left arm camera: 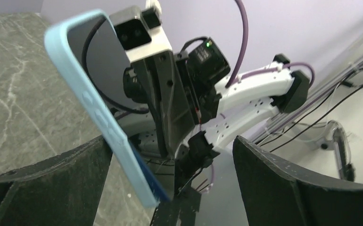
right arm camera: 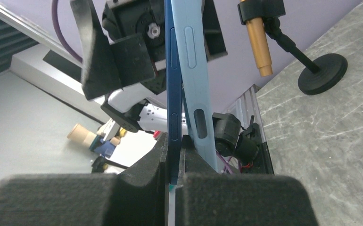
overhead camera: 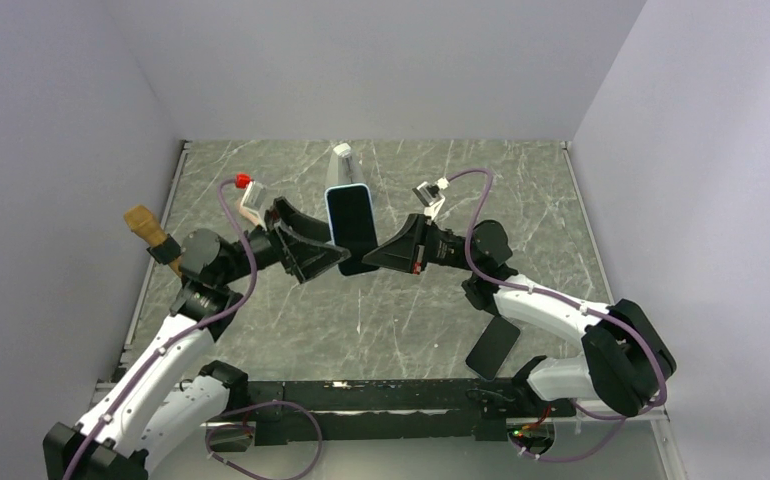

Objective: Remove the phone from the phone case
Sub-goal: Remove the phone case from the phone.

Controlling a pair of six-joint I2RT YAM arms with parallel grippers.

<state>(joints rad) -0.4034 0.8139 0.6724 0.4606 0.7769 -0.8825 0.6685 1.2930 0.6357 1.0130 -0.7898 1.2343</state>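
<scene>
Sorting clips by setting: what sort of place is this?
Likely a lab test cell: lilac walls box in a stone-look table, with a left arm and right arm bolted at its edge.

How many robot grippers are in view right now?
2. The left gripper is open beside the phone case, held up over mid-table. The right gripper faces it, clamped on the phone. None seems hidden.

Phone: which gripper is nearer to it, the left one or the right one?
Right. The right gripper is shut on the phone at its edge. The left gripper is open, close beside the case.
</scene>
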